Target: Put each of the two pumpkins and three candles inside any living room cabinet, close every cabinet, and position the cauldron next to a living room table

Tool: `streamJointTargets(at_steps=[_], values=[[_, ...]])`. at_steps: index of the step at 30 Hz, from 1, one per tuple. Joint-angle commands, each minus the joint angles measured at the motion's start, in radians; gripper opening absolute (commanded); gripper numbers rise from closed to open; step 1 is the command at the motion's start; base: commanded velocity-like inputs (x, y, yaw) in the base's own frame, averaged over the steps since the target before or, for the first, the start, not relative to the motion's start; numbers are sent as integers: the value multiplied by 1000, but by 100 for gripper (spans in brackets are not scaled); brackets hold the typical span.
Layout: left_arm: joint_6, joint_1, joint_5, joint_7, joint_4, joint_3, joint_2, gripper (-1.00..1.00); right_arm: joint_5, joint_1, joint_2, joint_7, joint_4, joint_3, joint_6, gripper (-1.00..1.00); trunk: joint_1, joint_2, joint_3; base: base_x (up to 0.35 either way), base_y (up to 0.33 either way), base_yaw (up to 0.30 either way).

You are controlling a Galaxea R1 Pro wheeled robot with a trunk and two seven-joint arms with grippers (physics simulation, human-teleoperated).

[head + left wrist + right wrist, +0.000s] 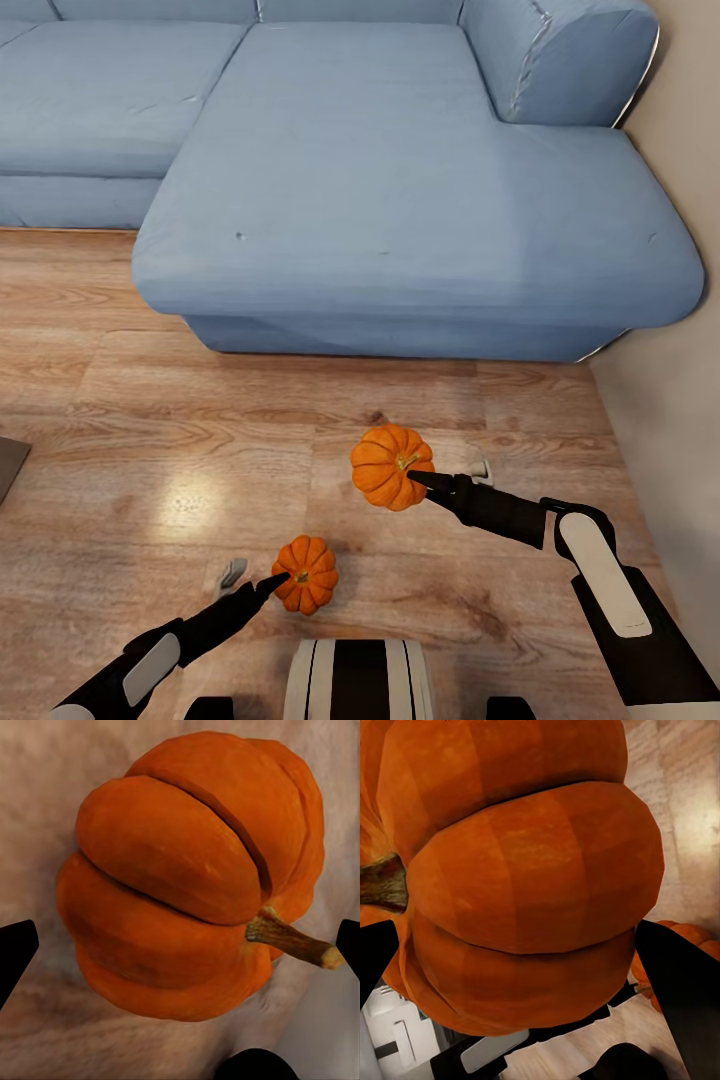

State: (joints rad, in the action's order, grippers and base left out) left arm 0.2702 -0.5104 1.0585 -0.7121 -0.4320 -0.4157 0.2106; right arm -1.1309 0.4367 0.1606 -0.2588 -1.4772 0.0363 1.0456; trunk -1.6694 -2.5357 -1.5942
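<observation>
Two ribbed orange pumpkins hang over the wooden floor in front of the sofa. My left gripper (283,581) is shut on the nearer pumpkin (308,573), low and close to my base. In the left wrist view that pumpkin (180,877) lies between the black fingertips (15,949) with its stem pointing sideways. My right gripper (418,479) is shut on the other pumpkin (388,466), held higher and further forward. In the right wrist view this pumpkin (525,870) sits close between the dark fingertips (679,971). The candles, cabinet and cauldron are out of view.
A large blue corner sofa (400,180) spans the far side. A beige wall (680,400) runs along the right. A grey slab corner (8,465) pokes in at the left edge. Wooden floor (180,420) lies between me and the sofa.
</observation>
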Motion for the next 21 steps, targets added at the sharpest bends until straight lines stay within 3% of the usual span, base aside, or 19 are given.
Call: streamJointTargets(at_steps=[1, 21], values=[[9, 0, 11, -2, 0, -4, 1, 100, 8, 0, 0, -10, 0, 0, 2, -100, 0, 0, -1, 0, 0, 0], [9, 0, 12, 7, 9, -3, 0, 100, 8, 0, 0, -10, 0, 0, 2, -100, 0, 0, -1, 28, 13, 0]])
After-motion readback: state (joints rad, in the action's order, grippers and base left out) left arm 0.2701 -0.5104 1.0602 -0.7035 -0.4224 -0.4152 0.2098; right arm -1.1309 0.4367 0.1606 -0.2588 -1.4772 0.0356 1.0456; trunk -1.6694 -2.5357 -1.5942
